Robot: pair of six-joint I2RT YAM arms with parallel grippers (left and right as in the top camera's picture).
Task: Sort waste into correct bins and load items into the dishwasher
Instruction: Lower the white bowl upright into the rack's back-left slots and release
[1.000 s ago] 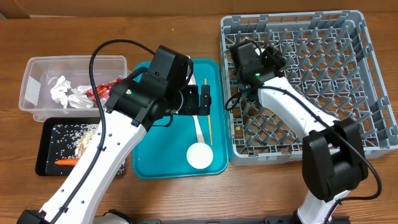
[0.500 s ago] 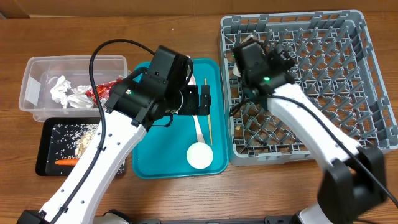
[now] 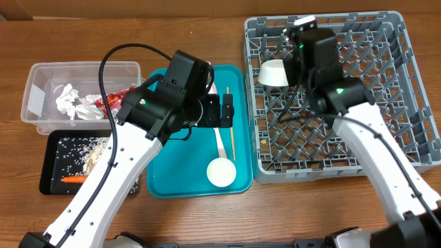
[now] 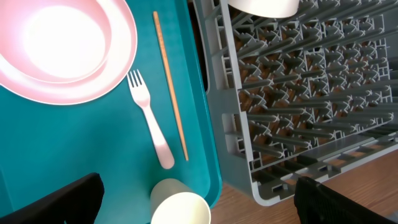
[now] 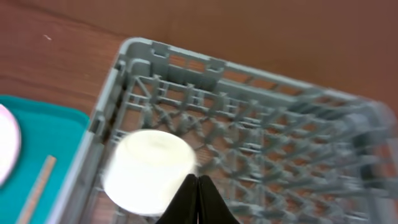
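While the right gripper [image 5: 198, 200] is seen pinched together beside the bowl [image 5: 149, 171], the fork [image 4: 148, 118] and chopstick [image 4: 171, 87] are found under the spread left gripper [image 3: 224, 111], lying across its finger line.

Blur smears the white bowl [image 5: 149, 171] and rack [image 5: 180, 59]

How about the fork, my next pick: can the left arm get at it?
Probably yes: the fork lies uncovered on the tray below the open left end effector, though the chopstick lies close beside it.
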